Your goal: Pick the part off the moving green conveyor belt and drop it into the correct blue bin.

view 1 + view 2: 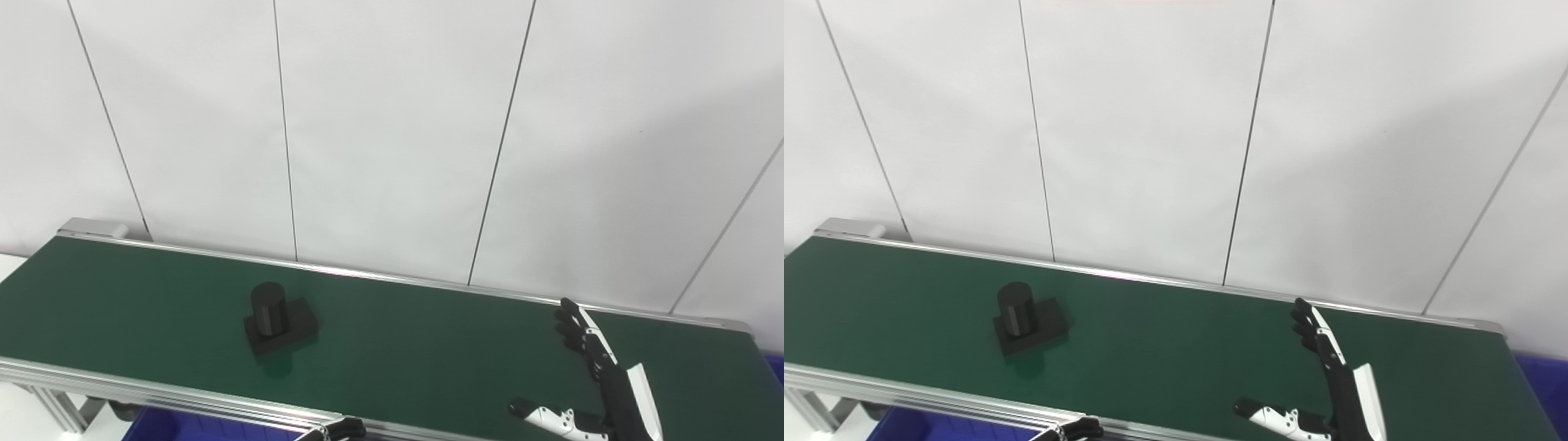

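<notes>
A black part (278,321), an upright cylinder on a flat square base, stands on the green conveyor belt (416,343) left of its middle; it also shows in the right eye view (1027,326). My right hand (597,380) is open above the belt's right part, fingers stretched toward the far rail and thumb out to the left, well right of the part. Only the fingertips of my left hand (337,430) show at the bottom edge, below the belt's near rail; its state is hidden.
A blue bin (177,425) shows under the belt's near rail at the bottom left. Another blue bin (1546,383) shows past the belt's right end. A white panelled wall (392,135) stands behind the belt.
</notes>
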